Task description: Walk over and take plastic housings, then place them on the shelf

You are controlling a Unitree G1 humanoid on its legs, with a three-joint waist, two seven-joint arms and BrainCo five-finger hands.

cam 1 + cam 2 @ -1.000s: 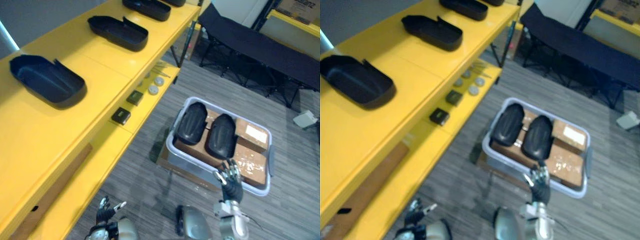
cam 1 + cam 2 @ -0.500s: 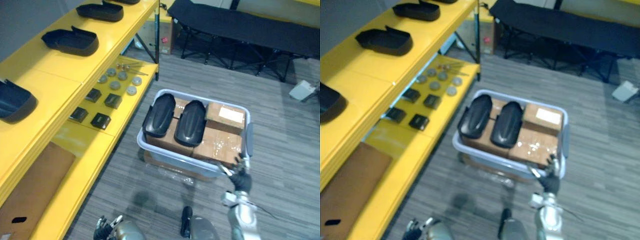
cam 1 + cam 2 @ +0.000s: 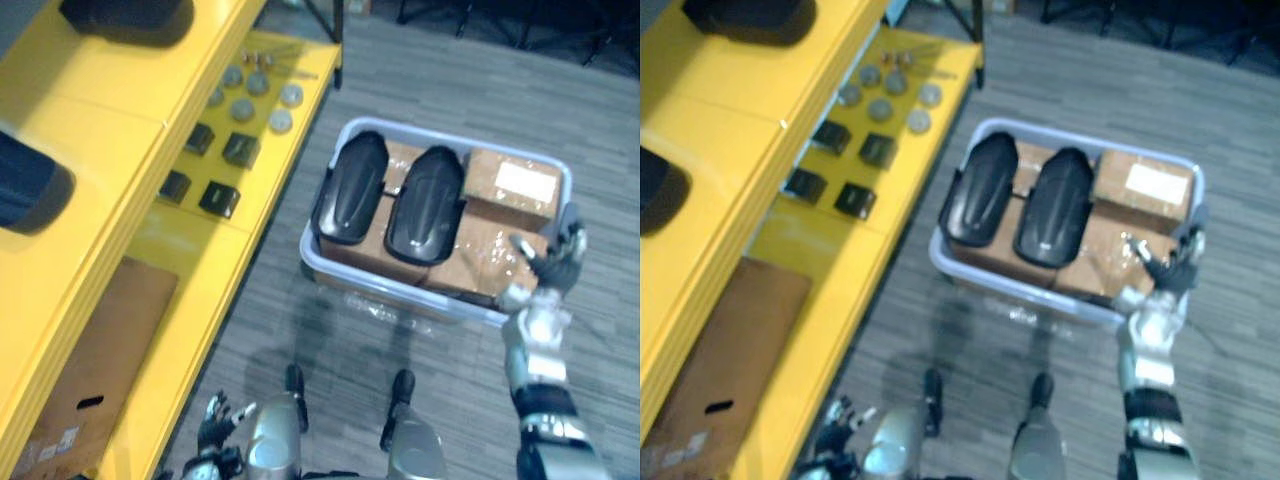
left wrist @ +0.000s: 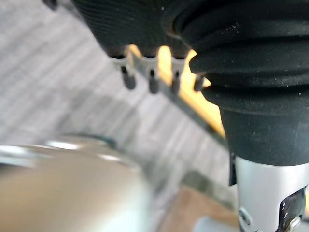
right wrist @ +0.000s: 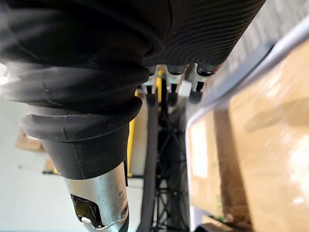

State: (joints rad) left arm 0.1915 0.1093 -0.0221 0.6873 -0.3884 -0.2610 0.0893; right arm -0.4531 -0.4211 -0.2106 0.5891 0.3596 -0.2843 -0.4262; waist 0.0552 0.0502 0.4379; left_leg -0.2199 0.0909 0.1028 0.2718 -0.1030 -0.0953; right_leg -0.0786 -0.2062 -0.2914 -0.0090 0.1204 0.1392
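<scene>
Two plastic housings [image 3: 350, 190] lie on cardboard boxes [image 3: 510, 185] in the grey bin [image 3: 365, 282], whose 4 o'clock rim the right hand [image 3: 555, 262], fingers spread and empty, has now reached, so grasping looks next; the left hand [image 3: 215, 430] hangs loose-fingered at 7 o'clock.

No text legible. White label [image 3: 527, 182] on cardboard box [image 3: 477, 192] in bin [image 3: 420, 300], print too blurred to read.
</scene>
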